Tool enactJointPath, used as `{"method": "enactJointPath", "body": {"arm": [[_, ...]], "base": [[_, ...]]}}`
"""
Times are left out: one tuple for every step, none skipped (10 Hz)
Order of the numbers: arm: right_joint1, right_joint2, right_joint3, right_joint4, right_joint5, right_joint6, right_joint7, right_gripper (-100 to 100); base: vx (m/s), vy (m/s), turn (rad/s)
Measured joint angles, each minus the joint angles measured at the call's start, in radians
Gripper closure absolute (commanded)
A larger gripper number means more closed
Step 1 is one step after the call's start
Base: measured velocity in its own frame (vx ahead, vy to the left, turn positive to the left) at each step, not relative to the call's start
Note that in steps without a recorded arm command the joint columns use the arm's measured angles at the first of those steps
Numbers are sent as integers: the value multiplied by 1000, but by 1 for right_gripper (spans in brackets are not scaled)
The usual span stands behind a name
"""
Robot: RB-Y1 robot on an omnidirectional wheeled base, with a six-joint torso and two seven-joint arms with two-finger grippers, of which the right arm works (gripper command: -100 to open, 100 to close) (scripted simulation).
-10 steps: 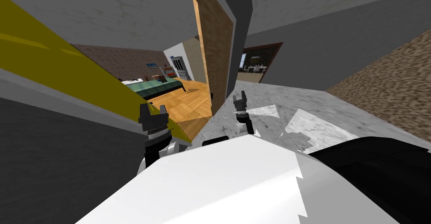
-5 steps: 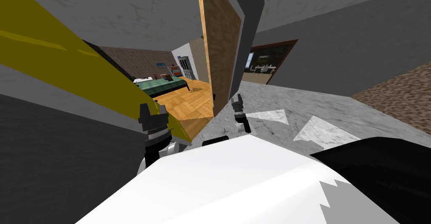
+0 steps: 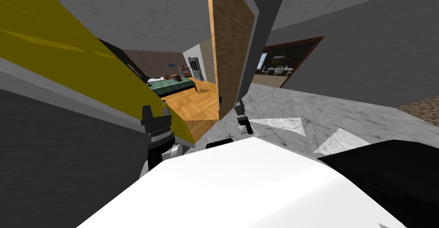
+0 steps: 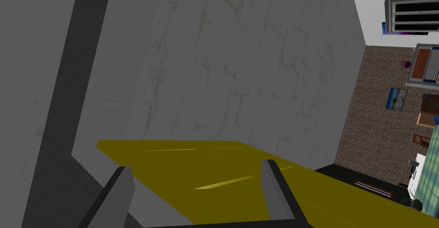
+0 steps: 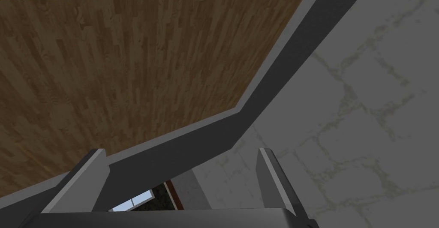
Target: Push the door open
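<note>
The brown wooden door (image 3: 231, 45) stands ajar in a dark grey frame (image 3: 261, 37), with a small dark handle (image 3: 220, 99) low on its edge. My right gripper (image 3: 239, 106) is small at the foot of the door, beside the frame. In the right wrist view the right gripper (image 5: 180, 182) is open and holds nothing, and it faces the door (image 5: 128, 67) and the frame (image 5: 274, 88). My left gripper (image 3: 154, 115) is open at a yellow panel (image 3: 64, 62). The left wrist view has the left gripper (image 4: 197, 195) over the same yellow panel (image 4: 214, 174).
Through the gap lies a room with a wooden floor (image 3: 193, 105), a green bed (image 3: 171, 85) and shelves (image 3: 195, 64). A grey marbled ceiling (image 3: 150, 11) runs above. Another doorway (image 3: 287, 62) opens at the right, past grey marbled floor (image 3: 334, 109).
My view has turned, so the door and frame sit further right in the picture. The right gripper has drawn in closer to the door's foot and the frame. The left gripper has kept its place.
</note>
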Motion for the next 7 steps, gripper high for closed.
{"method": "enactJointPath", "body": {"arm": [[-13, -5, -1, 27, -1, 0, -2, -100], [-26, -7, -1, 57, -1, -4, -3, -100], [-30, -10, -1, 76, -2, -9, -4, -100], [-39, -11, 0, 111, -1, -18, -5, -100], [-49, -15, 1, 140, -1, -24, -6, -100], [-58, -17, 2, 174, -1, -31, -7, -100], [-72, -21, 1, 209, -2, -36, -9, -100]], "base": [[56, -86, 178], [32, -62, 65], [29, -54, 113], [43, -74, 198], [61, -96, 190], [69, -94, 201], [47, -105, 185]]}}
